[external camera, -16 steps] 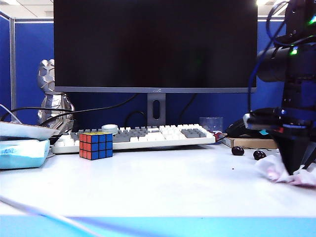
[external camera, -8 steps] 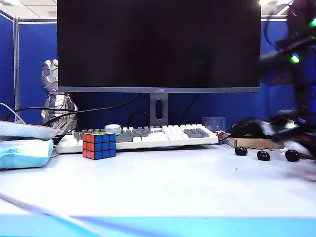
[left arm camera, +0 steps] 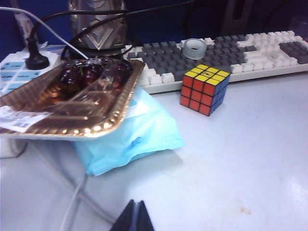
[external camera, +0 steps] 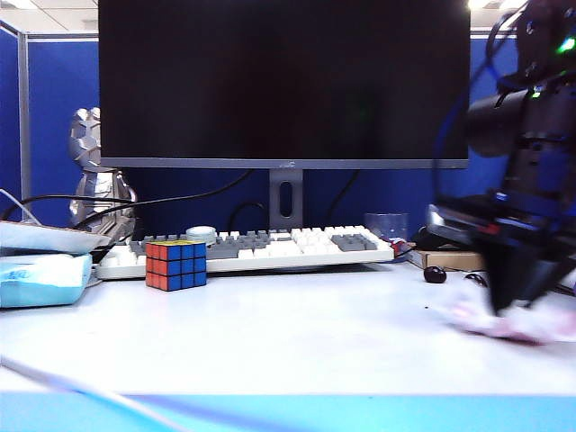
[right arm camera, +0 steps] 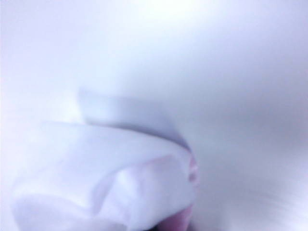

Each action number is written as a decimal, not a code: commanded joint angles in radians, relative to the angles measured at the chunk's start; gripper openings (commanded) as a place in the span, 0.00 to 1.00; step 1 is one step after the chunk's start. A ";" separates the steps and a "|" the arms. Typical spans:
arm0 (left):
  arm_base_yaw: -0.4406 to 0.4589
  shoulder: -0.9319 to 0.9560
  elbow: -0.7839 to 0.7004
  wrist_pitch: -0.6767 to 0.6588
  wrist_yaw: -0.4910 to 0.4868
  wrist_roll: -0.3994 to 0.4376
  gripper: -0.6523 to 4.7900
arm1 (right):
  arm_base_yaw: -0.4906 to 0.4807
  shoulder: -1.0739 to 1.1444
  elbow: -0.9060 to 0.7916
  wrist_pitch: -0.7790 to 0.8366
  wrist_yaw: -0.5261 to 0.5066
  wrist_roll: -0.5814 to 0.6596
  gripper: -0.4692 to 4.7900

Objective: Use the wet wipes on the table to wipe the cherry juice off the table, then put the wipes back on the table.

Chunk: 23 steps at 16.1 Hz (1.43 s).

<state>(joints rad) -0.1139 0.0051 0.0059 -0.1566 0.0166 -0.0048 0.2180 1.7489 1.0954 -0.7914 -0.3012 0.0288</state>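
Right tool (external camera: 515, 304) clamped on the pink-stained wet wipes (external camera: 504, 319), pressing them flat beneath it onto the worktop (external camera: 297, 342) for wiping; one cherry-juice speck (external camera: 427, 309) lies beside it. Left tool (left arm camera: 134, 219), fingers together, idles above the Rubik's cube (left arm camera: 204, 89) side.

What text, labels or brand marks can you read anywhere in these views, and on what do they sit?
None can be read.
Monitor: a small logo on its lower bezel, too small to read.
Keyboard: key legends too blurred.
Gold tray: a white printed label at its edge, illegible.
Power strip: blue stickers, unreadable.
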 commanded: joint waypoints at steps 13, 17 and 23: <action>0.002 -0.003 -0.001 -0.010 0.006 -0.004 0.12 | 0.211 0.223 0.192 0.022 -0.093 -0.130 0.08; 0.002 -0.003 -0.001 -0.010 0.006 -0.004 0.12 | 0.337 0.223 0.192 -0.005 0.046 -0.164 0.08; 0.002 -0.003 -0.001 -0.010 0.006 -0.003 0.12 | 0.234 0.240 0.192 0.023 0.595 -0.100 0.08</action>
<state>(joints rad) -0.1139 0.0051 0.0059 -0.1566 0.0162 -0.0048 0.4679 1.9495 1.3186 -0.7174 0.2897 -0.0776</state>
